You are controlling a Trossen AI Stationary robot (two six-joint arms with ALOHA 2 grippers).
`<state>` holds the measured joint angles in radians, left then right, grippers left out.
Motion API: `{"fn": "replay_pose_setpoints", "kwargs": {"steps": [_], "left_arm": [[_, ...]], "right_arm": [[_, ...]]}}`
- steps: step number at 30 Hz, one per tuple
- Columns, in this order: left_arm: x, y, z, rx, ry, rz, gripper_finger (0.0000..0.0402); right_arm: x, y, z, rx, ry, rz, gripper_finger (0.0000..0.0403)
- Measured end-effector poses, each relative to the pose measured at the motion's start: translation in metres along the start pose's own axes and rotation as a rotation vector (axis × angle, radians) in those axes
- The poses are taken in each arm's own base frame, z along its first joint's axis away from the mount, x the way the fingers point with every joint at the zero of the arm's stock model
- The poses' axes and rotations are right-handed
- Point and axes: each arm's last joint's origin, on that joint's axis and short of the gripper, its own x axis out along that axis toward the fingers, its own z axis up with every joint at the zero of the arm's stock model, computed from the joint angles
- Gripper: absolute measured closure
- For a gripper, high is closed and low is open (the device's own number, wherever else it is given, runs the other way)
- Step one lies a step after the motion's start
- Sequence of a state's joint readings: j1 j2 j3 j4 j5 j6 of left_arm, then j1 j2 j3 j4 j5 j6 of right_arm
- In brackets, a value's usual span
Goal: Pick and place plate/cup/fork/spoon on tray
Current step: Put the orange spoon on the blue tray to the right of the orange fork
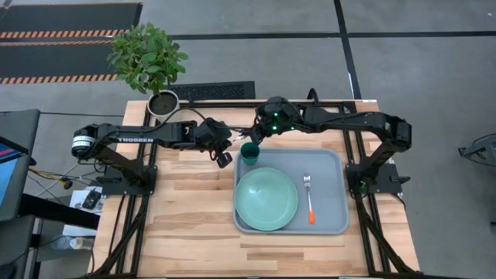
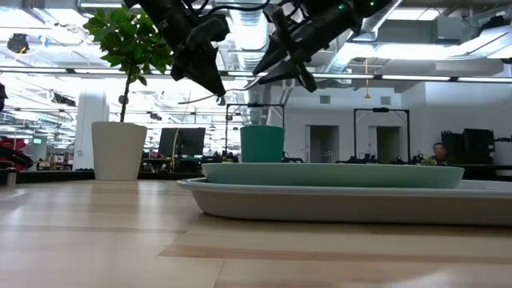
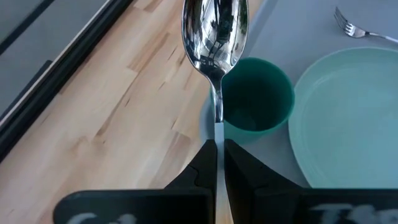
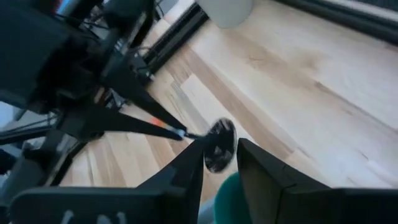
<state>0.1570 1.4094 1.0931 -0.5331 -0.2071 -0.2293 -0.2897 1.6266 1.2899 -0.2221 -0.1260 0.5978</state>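
Observation:
The light blue-grey tray (image 1: 332, 167) lies at the table's right middle. On it rest the mint-green plate (image 1: 266, 199), the orange-handled fork (image 1: 309, 198) and the dark-green cup (image 1: 249, 153), which stands upright in the tray's far left corner. My left gripper (image 1: 224, 155) is shut on the spoon (image 3: 214, 31), whose bowl hangs above the cup (image 3: 256, 93). My right gripper (image 4: 219, 163) is open just beyond the cup's far side; its fingers stand on either side of the spoon's bowl (image 4: 219, 144). I cannot tell whether they touch it. My left gripper pinches the spoon between its two fingers, with the thin metal neck (image 3: 218, 127) coming out at the fingertips. A bit of the orange handle (image 4: 160, 124) shows at the fingers. The spoon sticks out forward along the fingers, lifted clear above the tray's far left corner.
A white plant pot (image 1: 163, 102) with a leafy plant stands at the table's far left edge. Bare wood lies left of the tray and along the near edge. The tray has empty space (image 1: 329, 201) to the right of the fork.

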Motion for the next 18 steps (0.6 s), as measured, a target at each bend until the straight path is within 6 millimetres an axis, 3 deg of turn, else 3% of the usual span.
{"fn": "replay_pose_setpoints", "kwargs": {"steps": [18], "left_arm": [[-0.0001,-0.0004,0.0016,0.001,-0.017,0.002,0.0401]], "right_arm": [[-0.0008,-0.0041,-0.0008,-0.005,0.021,-0.026,0.0394]]}}
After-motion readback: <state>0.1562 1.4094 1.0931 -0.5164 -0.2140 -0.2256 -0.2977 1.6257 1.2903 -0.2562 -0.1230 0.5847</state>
